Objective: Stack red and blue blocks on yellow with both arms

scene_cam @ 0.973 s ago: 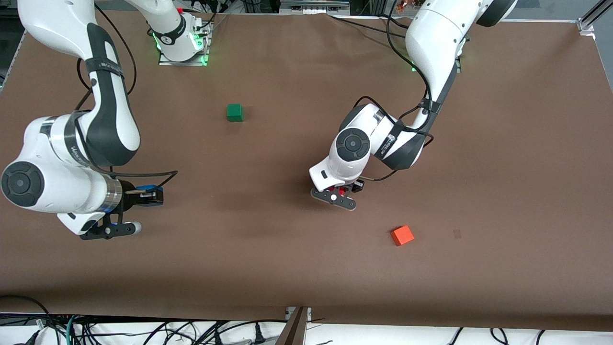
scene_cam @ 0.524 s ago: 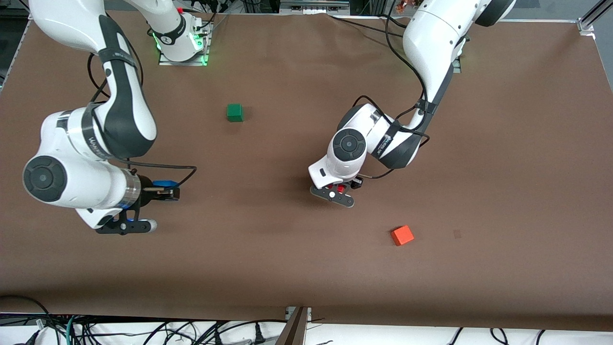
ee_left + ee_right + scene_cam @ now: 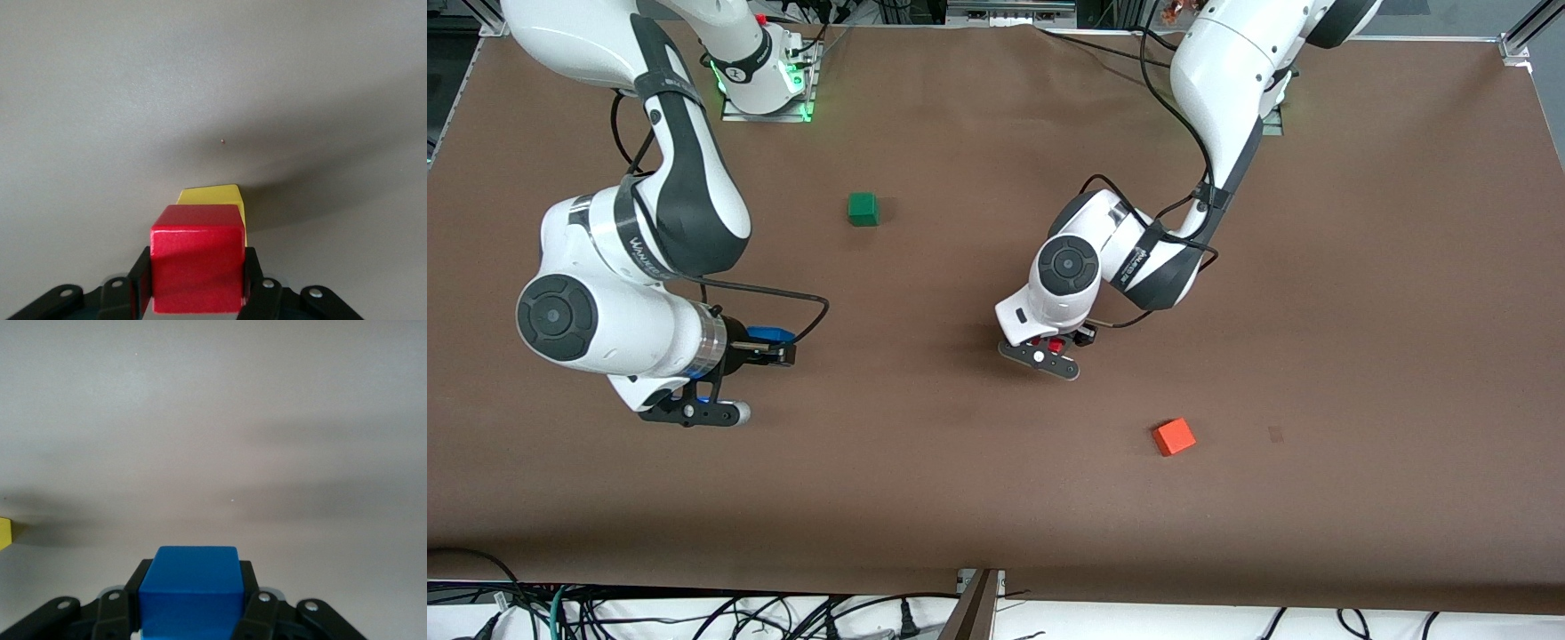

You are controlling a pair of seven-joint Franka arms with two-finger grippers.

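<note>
Fingers of left gripper clamped on red block over yellow cube; right gripper clamped on blue block, airborne above table.

1. The left arm reaches down over mid-surface; the left gripper points downward, its fingers clamped on the red block.
2. The right arm bends toward its own end of the surface; the right gripper clasps the blue block in the air.

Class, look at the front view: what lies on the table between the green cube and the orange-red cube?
In the front view, the left end effector, holding the red block, hangs over the stretch between the green cube and the orange-red cube.
</note>
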